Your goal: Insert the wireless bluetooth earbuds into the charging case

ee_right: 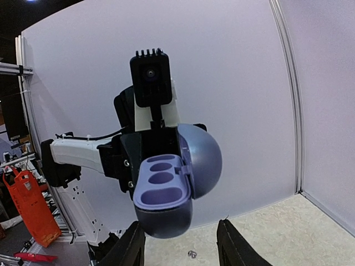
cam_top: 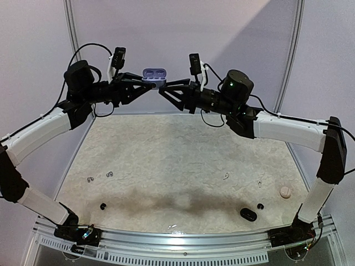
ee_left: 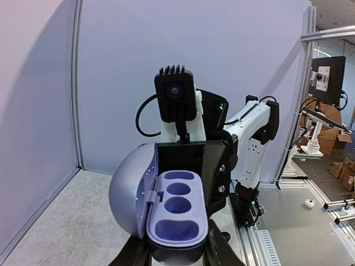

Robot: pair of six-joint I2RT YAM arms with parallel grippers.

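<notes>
The purple charging case (cam_top: 154, 75) hangs high over the far edge of the table, lid open, its sockets empty. My left gripper (cam_top: 145, 83) is shut on the case's dark base (ee_left: 177, 244), seen from the left wrist with the domed lid (ee_left: 130, 191) swung left. My right gripper (cam_top: 165, 87) faces it from the other side. In the right wrist view the case (ee_right: 163, 191) sits just beyond my right gripper (ee_right: 180, 249), whose jaws stand open, wider than the case and not touching it. The earbuds lie loose on the table: black ones (cam_top: 103, 206) (cam_top: 260, 206), white ones (cam_top: 226, 177), greyish ones (cam_top: 110, 174).
A black case (cam_top: 248, 214) lies near the front right, and a pale round object (cam_top: 285, 192) sits further right. A pair of grey buds (ee_right: 192, 254) shows on the mat below the right fingers. Walls close the table at the back and sides.
</notes>
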